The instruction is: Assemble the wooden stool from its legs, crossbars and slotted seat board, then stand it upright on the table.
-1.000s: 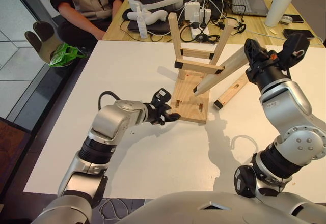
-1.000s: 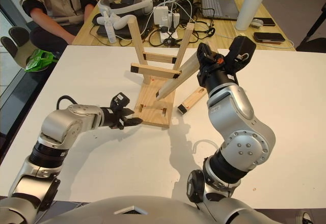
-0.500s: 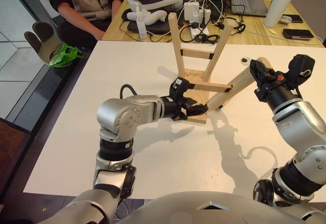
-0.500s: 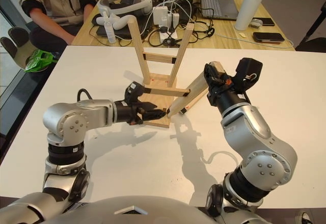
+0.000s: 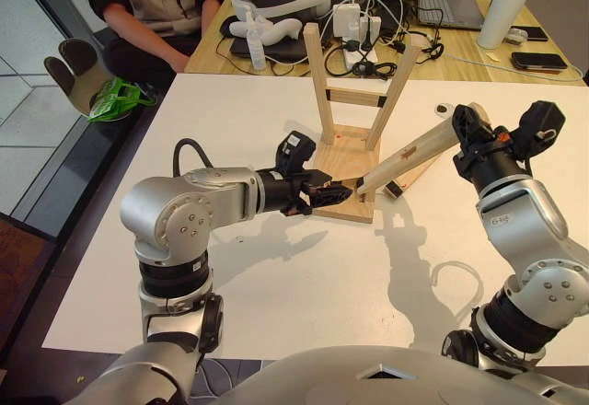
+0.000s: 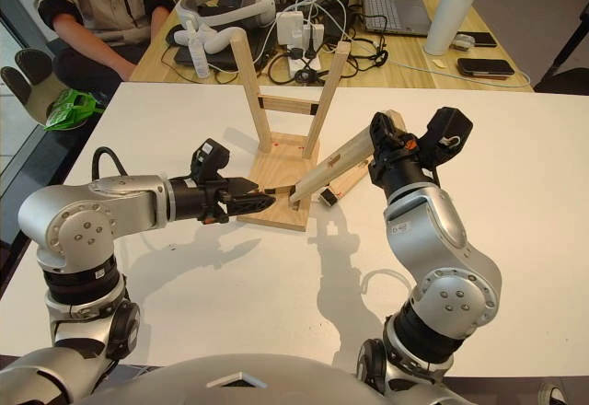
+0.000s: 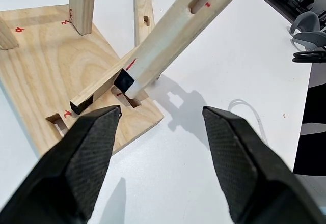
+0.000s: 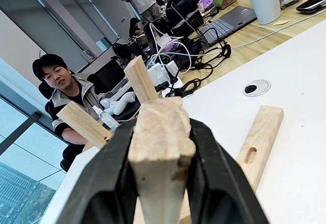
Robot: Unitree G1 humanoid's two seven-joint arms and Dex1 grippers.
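The slotted seat board (image 5: pixel 339 162) lies flat on the white table with two legs (image 5: pixel 316 78) standing up from its far side, joined by a crossbar (image 5: pixel 355 97). My right gripper (image 5: pixel 467 133) is shut on the top end of a third leg (image 5: pixel 409 152), which slants down so its black-tipped foot (image 7: pixel 127 81) meets a slot at the board's near right corner. Another crossbar (image 7: pixel 99 89) lies low on the board beside that foot. My left gripper (image 5: pixel 339 188) hovers open at the board's near edge, fingers (image 7: pixel 97 142) spread wide. A loose slotted piece (image 7: pixel 144 15) lies on the table beyond.
A white cable loop (image 5: pixel 457 276) lies on the table near my right arm. A cluttered desk behind holds a headset (image 5: pixel 276 0), cables, a laptop and a tumbler (image 5: pixel 504 9). A person sits at the far left.
My left gripper has risen and stands open. The held leg's foot has come onto the board's corner slot. The lower crossbar has dropped onto the board.
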